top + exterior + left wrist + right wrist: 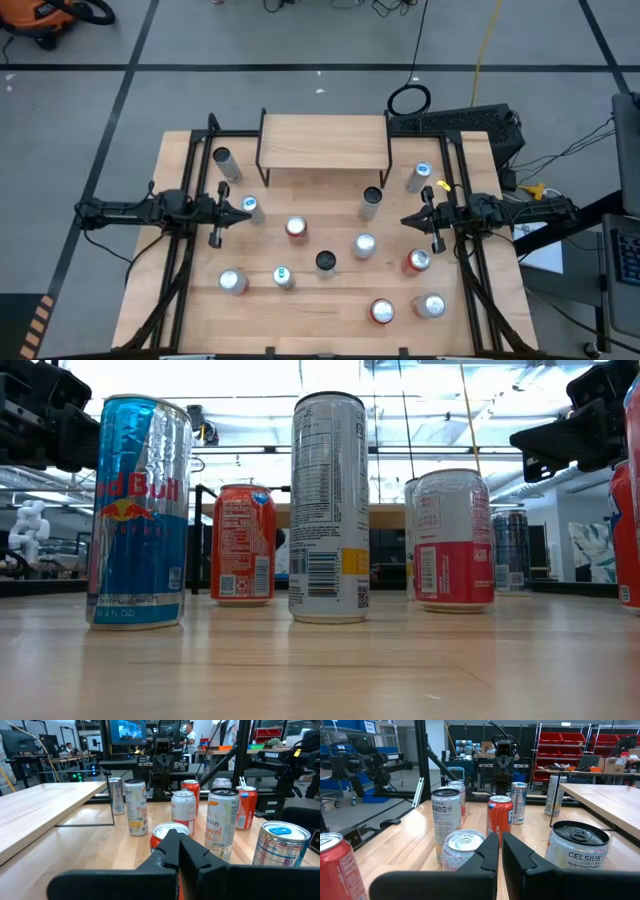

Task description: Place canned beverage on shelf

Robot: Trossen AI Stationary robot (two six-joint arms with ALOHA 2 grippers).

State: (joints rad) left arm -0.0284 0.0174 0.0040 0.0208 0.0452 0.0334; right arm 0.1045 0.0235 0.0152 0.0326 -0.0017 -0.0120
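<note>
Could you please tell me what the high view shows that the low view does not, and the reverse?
Only the high view shows the shelf with nothing on top and both arms whole. Only the low view shows can labels, such as the blue-and-silver can. Both show cans standing upright on the table.

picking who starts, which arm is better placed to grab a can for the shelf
Either could; slight edge to the right. Its end effector sits shut near the black-topped can, the can closest to the shelf. The left end effector is shut too.
</note>
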